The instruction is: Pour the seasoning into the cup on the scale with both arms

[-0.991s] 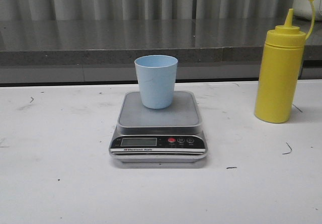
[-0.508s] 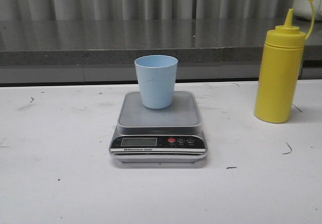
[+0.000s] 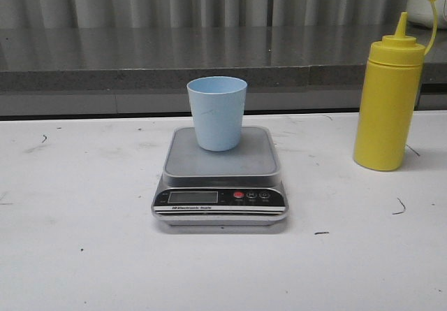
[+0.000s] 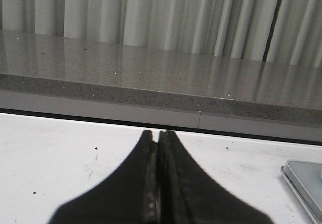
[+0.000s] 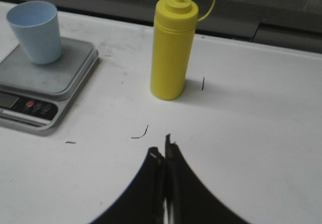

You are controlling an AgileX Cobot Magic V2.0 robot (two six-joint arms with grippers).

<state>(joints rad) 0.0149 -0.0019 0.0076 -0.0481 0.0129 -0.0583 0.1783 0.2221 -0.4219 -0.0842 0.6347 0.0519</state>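
Observation:
The pale blue cup (image 3: pixel 217 112) stands upright on the steel platform of the silver-grey scale (image 3: pixel 220 178) at the table's middle. The yellow seasoning bottle (image 3: pixel 388 99) stands upright at the right, apart from the scale, its cap hanging off the nozzle on its tether. Neither gripper shows in the front view. My left gripper (image 4: pixel 157 135) is shut and empty over bare table; a corner of the scale (image 4: pixel 302 181) shows in that view. My right gripper (image 5: pixel 163 148) is shut and empty, some way short of the bottle (image 5: pixel 172 50); the cup (image 5: pixel 35 31) and scale (image 5: pixel 48 85) show there too.
A grey stone ledge (image 3: pixel 154 63) with a curtain behind it runs along the table's far edge. The white tabletop (image 3: pixel 84 255) carries small dark scuff marks. A white object (image 3: pixel 427 0) sits at the far right behind the bottle.

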